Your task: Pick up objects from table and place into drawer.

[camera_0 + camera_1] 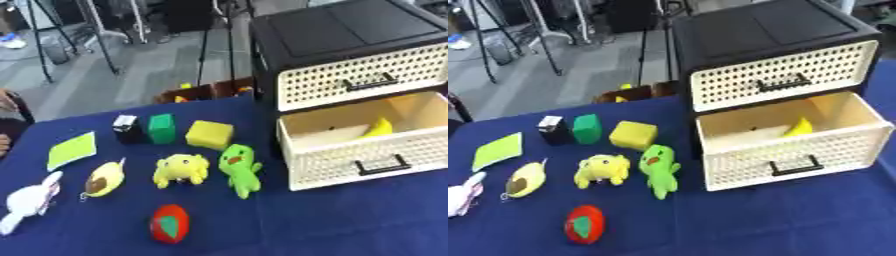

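Blue-clothed surface (350,220): green plush figure (240,169), long axis six-to-twelve, lies at nine o'clock of the open lower drawer (367,145); I see neither hand, so fingers' state unknown.

A blue table (350,220) holds a drawer box (780,90), a green toy (240,169), a yellow toy (181,169), a red ball (170,223), a yellow block (210,134) and a green block (161,128).

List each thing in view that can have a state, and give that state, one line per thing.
Lower drawer: pulled open, a yellow item inside.
Upper drawer: shut.
Green plush figure: lying on the table beside the open drawer.
Yellow plush: on the table, not yet put away.
Red ball: resting near the front edge.
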